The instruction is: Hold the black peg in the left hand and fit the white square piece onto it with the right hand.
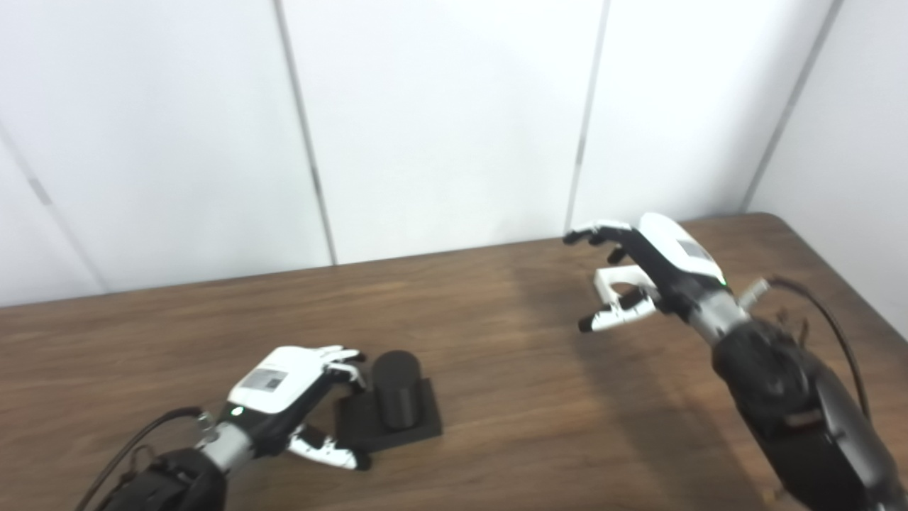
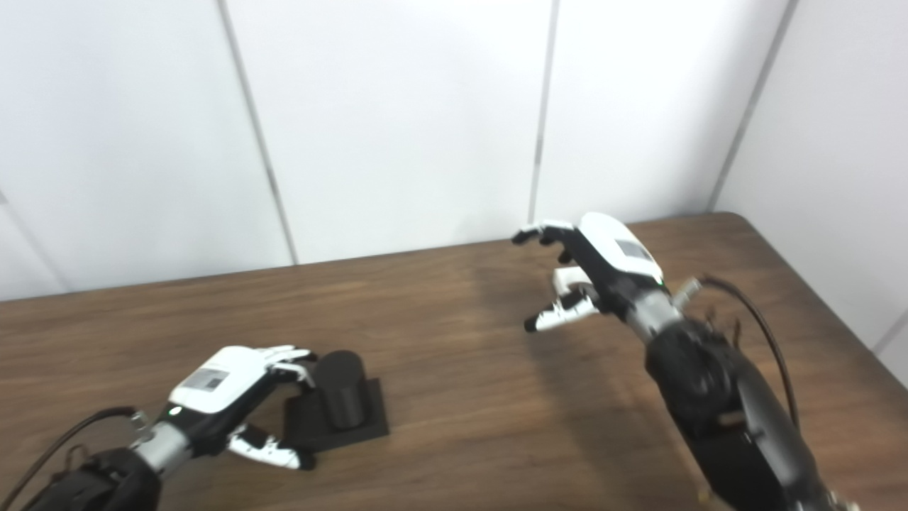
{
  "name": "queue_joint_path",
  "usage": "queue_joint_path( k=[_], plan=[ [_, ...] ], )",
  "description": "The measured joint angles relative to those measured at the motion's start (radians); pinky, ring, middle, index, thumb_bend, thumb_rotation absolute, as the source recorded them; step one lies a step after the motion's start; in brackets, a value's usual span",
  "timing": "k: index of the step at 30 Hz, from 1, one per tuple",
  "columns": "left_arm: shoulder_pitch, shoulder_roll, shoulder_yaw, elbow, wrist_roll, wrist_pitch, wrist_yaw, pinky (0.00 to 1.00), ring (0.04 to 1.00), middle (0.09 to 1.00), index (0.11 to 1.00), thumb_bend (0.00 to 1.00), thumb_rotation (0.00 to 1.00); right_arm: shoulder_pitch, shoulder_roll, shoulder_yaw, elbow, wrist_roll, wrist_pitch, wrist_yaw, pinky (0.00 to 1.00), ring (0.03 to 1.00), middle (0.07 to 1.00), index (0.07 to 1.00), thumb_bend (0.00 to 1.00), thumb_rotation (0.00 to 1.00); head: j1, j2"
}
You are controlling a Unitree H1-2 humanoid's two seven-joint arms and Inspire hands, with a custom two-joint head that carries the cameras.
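Nearest to me, my left hand (image 1: pixel 294 397) reaches in low over the dark brown wooden desk (image 1: pixel 496 383). Its fingers are spread apart and, with the thumb, hold the black cylindrical peg by its flat square black base (image 1: pixel 394 404). The peg stands upright on the desk, just beside my fingertips (image 1: pixel 345 353) and between them and my thumb, which lies along the near edge of the base. I cannot tell whether any finger actually touches the peg itself.

Farther off and well apart to the right, my right hand (image 1: pixel 642 273) hangs above the desk, with the upper fingers stretched forward and the thumb below. The white square piece with a round hole (image 1: pixel 618 282) lies on the desk beyond and below them, and the hand does not grip it. Beyond the desk's far edge stands a plain white panelled wall (image 1: pixel 440 121).
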Motion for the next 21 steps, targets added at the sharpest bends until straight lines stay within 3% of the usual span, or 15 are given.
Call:
queue_joint_path(
  k=[4,5,9,14,21],
  plan=[
    [0.009,0.006,0.004,0.01,0.0,-0.028,0.026,0.81,0.878,0.867,0.489,0.52,0.06,-0.053,-0.074,0.061,0.022,-0.104,0.055,0.118,0.75,0.883,0.925,0.812,0.84,0.17,-0.035,-0.02],
    [0.01,0.007,0.004,0.012,-0.001,-0.032,0.028,0.81,0.879,0.866,0.489,0.52,0.06,-0.063,-0.083,0.07,0.029,-0.126,0.072,0.133,0.77,0.891,0.927,0.814,0.86,0.13,-0.037,-0.022],
    [0.012,0.012,0.007,0.013,-0.002,-0.036,0.03,0.81,0.873,0.862,0.489,0.52,0.06,-0.114,-0.094,0.107,0.074,-0.207,0.108,0.201,0.85,0.924,0.946,0.839,0.87,0.13,-0.051,-0.032],
    [0.016,0.018,0.008,0.013,-0.003,-0.044,0.034,0.8,0.87,0.862,0.489,0.52,0.06,-0.186,-0.094,0.14,0.168,-0.245,0.108,0.23,0.9,0.945,0.955,0.853,0.88,0.1,-0.081,-0.029],
    [0.019,0.025,0.012,0.012,-0.008,-0.06,0.034,0.8,0.874,0.86,0.489,0.52,0.05,-0.265,-0.094,0.157,0.291,-0.248,0.088,0.23,0.88,0.933,0.953,0.884,0.87,0.09,-0.088,-0.032]
  ],
)
